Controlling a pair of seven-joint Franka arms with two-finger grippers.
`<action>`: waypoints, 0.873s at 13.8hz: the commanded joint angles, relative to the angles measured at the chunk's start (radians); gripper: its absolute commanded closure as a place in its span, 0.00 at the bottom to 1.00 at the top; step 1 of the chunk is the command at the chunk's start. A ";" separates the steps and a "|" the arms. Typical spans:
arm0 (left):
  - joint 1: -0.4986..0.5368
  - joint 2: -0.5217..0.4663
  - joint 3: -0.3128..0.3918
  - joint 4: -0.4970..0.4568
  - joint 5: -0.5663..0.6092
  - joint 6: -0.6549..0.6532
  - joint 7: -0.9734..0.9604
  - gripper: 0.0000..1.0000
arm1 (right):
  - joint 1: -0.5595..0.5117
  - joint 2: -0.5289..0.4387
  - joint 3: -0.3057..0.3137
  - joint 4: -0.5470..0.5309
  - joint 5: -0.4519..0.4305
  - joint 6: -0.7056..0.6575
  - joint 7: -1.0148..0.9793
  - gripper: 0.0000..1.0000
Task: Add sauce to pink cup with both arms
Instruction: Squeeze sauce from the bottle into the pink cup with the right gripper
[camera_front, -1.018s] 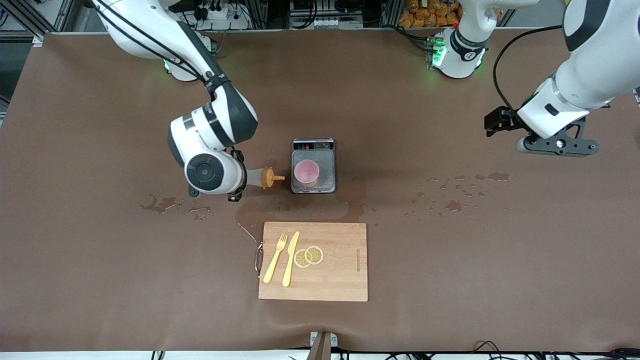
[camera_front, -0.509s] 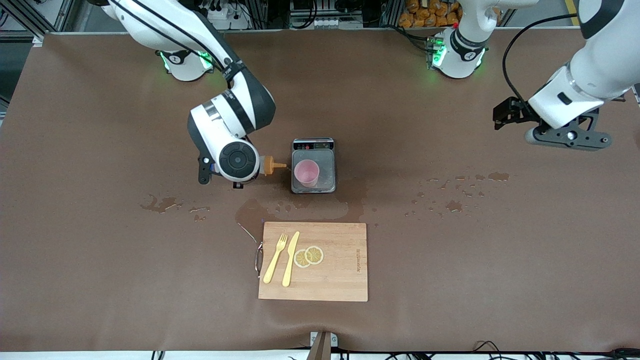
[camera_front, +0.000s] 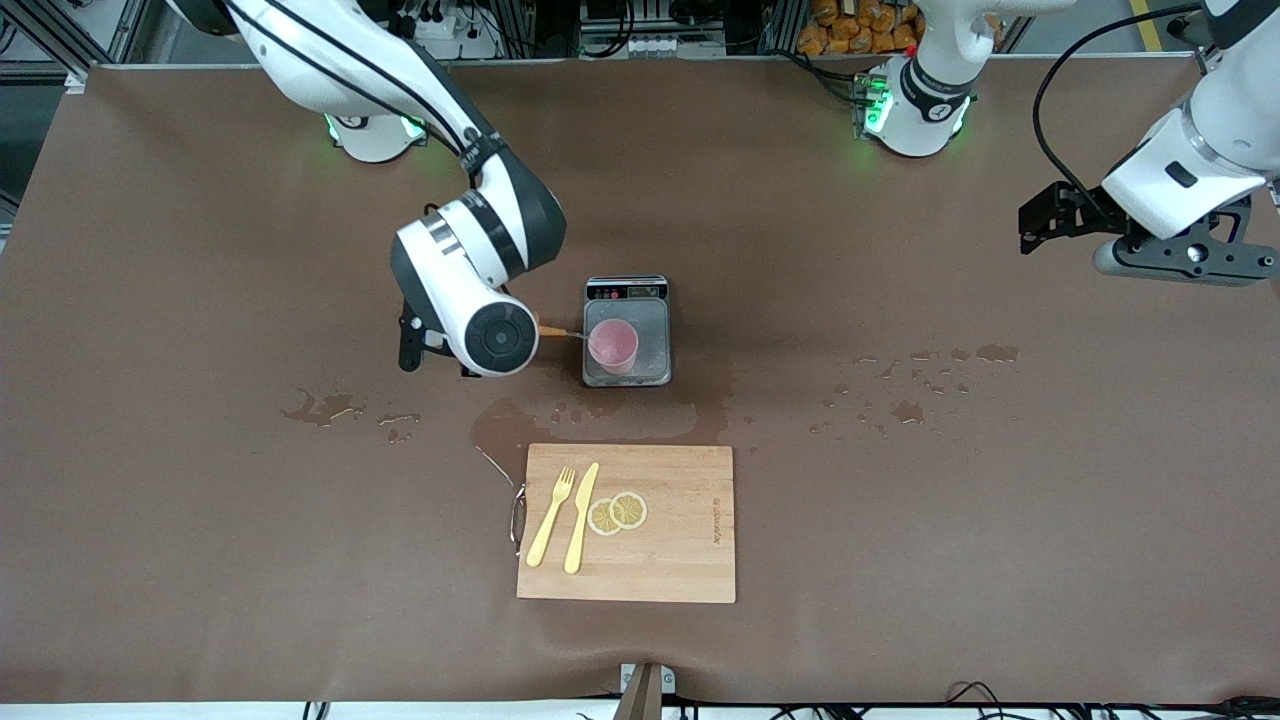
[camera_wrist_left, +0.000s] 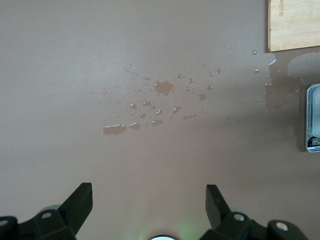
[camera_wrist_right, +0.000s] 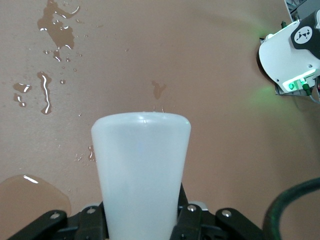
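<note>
The right gripper (camera_front: 470, 350) is hanging over the middle of the bench, just beside the scale (camera_front: 627, 331) toward the right arm's end, and it is gripping the sauce (camera_wrist_right: 141, 172). In the right wrist view the pale bottle body is sitting clamped between the two black fingers (camera_wrist_right: 192, 220). From the front only the orange nozzle (camera_front: 553, 331) is showing past the wrist, lying sideways with its tip reaching the rim of the cup (camera_front: 613, 346). The cup is standing upright on the scale's tray, at the bench's middle.

The left gripper (camera_front: 1180, 262) is waiting in the air over the bench's edge at the left arm's end, near the corner by the bases; its fingers (camera_wrist_left: 80, 200) are standing wide apart with nothing between them, above scattered wet spots (camera_wrist_left: 160, 100).

A board (camera_front: 627, 523) is lying near the bench edge closest to the front camera, carrying a fork (camera_front: 550, 516), a knife (camera_front: 581, 517) and two lemon slices (camera_front: 618, 513).
</note>
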 joint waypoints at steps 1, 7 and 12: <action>0.006 0.000 -0.008 0.017 0.015 -0.007 -0.009 0.00 | 0.019 0.024 -0.008 0.046 -0.023 -0.024 0.027 0.62; -0.002 0.006 -0.008 0.019 0.015 -0.006 -0.096 0.00 | 0.005 0.022 -0.006 0.046 -0.018 -0.021 0.002 0.66; 0.006 0.005 -0.010 0.022 0.012 -0.006 -0.111 0.00 | -0.056 0.007 -0.002 0.049 0.061 -0.009 -0.134 0.65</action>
